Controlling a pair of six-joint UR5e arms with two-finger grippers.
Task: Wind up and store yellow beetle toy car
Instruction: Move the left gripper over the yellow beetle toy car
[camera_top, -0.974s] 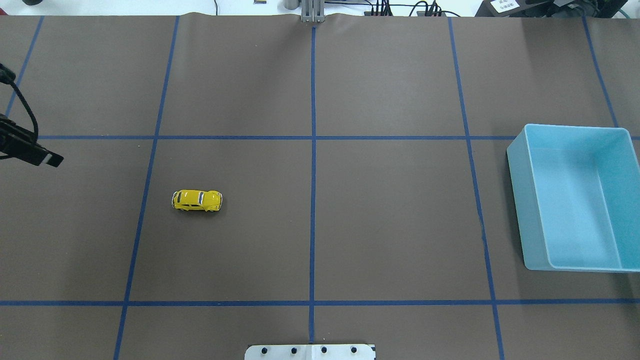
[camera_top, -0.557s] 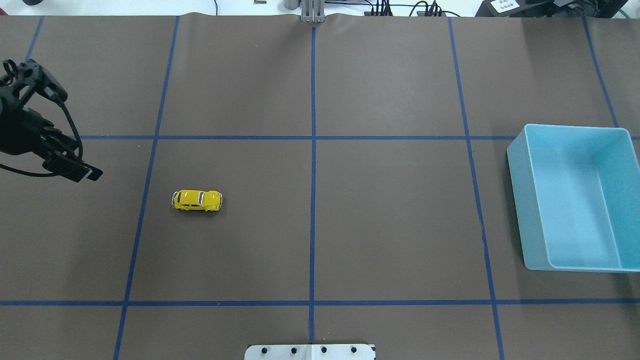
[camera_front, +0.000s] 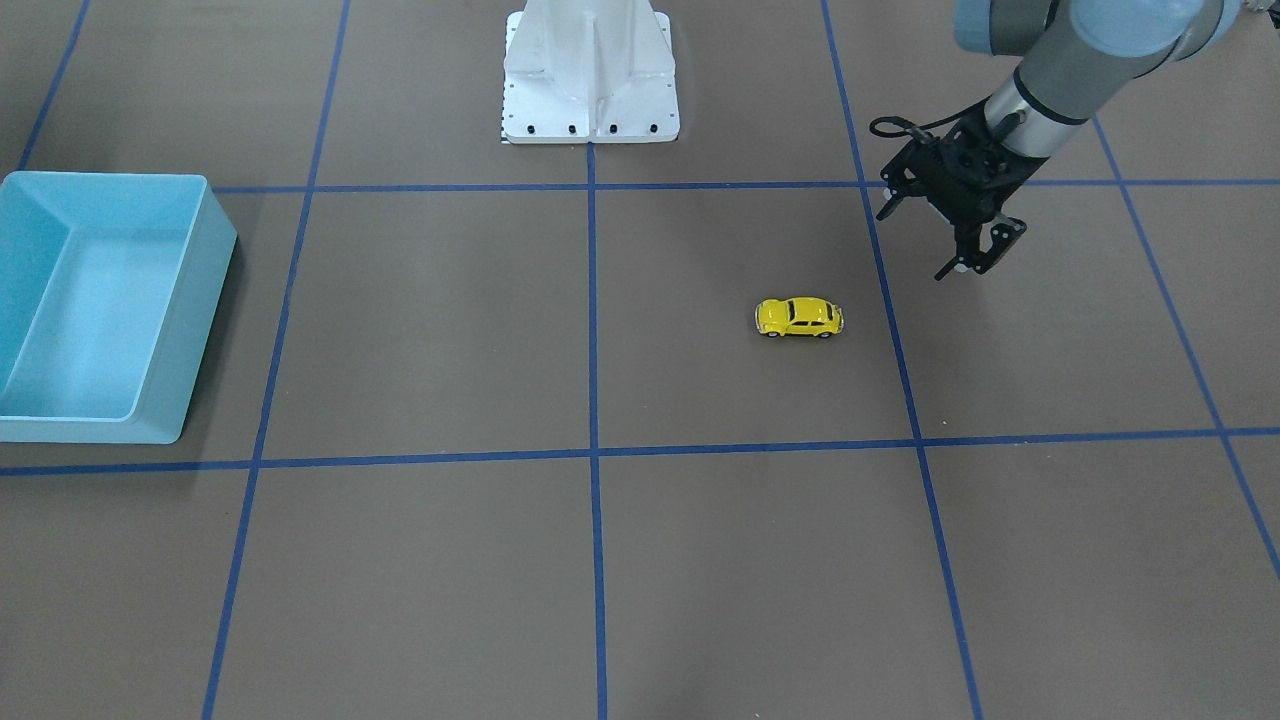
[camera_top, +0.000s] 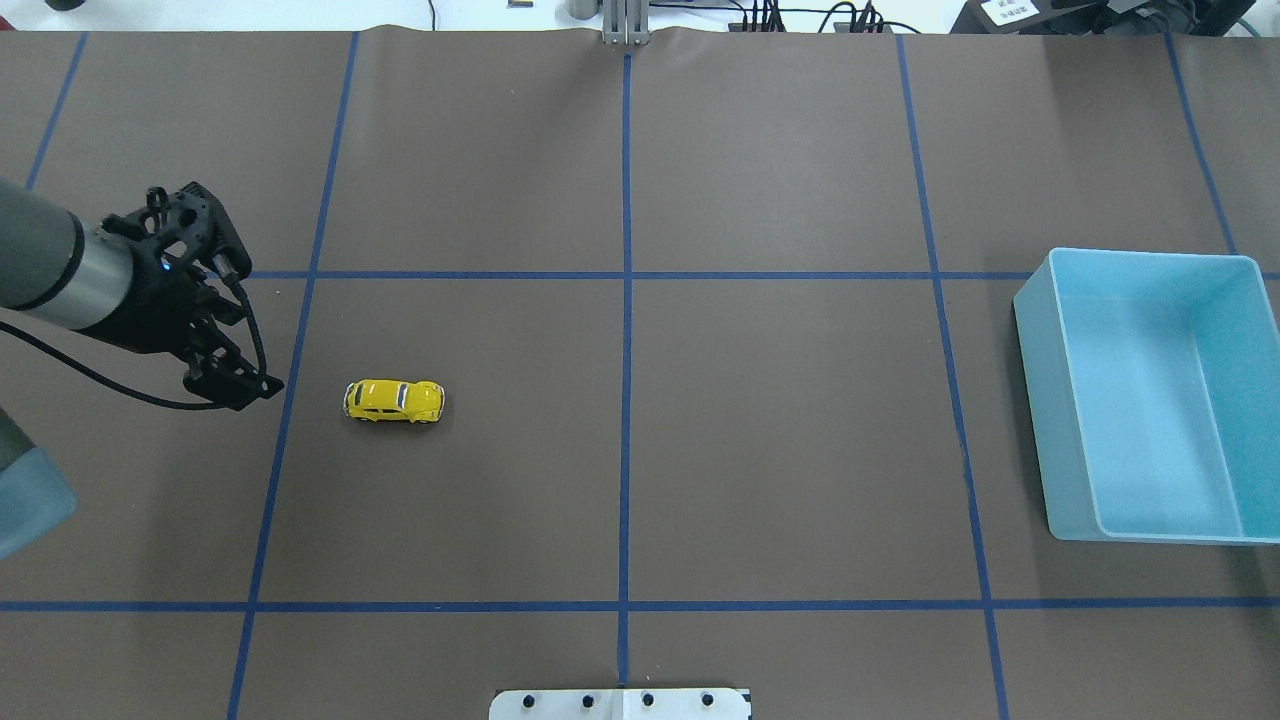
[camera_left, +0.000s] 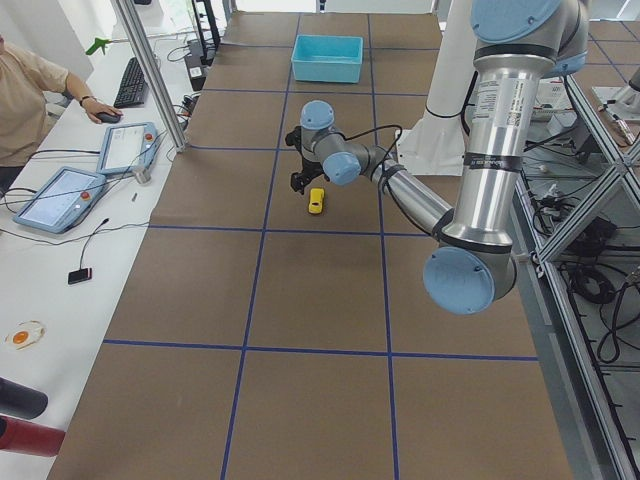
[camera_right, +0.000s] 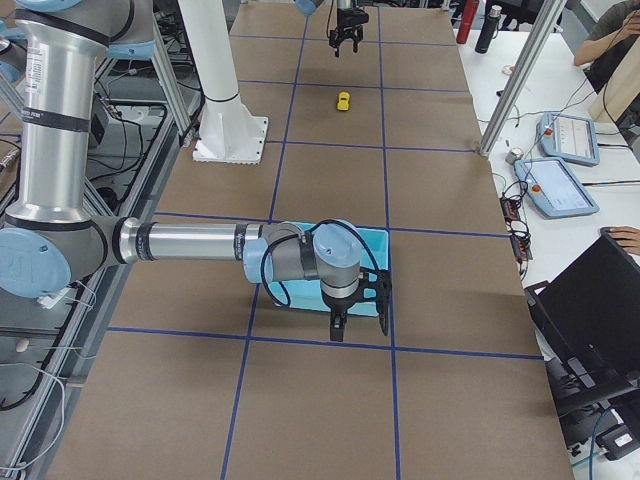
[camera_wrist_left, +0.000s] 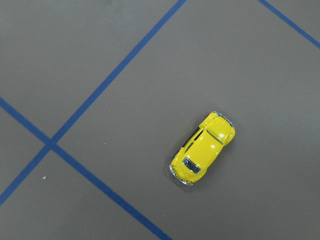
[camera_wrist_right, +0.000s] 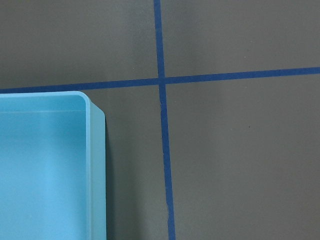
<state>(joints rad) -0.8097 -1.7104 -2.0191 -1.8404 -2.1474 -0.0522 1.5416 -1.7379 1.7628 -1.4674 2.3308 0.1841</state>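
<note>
A: Count on the worktop (camera_top: 780, 450), toy cars?
B: One: the yellow beetle toy car (camera_top: 394, 401), near the left tool (camera_front: 962, 268).
A: Containers?
B: One blue bin (camera_top: 1035, 400), by the right tool (camera_right: 358, 322).
A: Tools in total?
B: Two, left and right.

Open mat (camera_top: 780, 420) all round the yellow beetle toy car (camera_top: 394, 400), left claw (camera_front: 965, 268) near, blue bin (camera_top: 1040, 400) well apart.

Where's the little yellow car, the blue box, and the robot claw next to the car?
yellow car (camera_top: 394, 400): overhead view, on its roof.
blue box (camera_top: 1050, 400): overhead view, on its outer side wall.
left gripper (camera_front: 920, 245): front-facing view, midway between its two fingertips.
</note>
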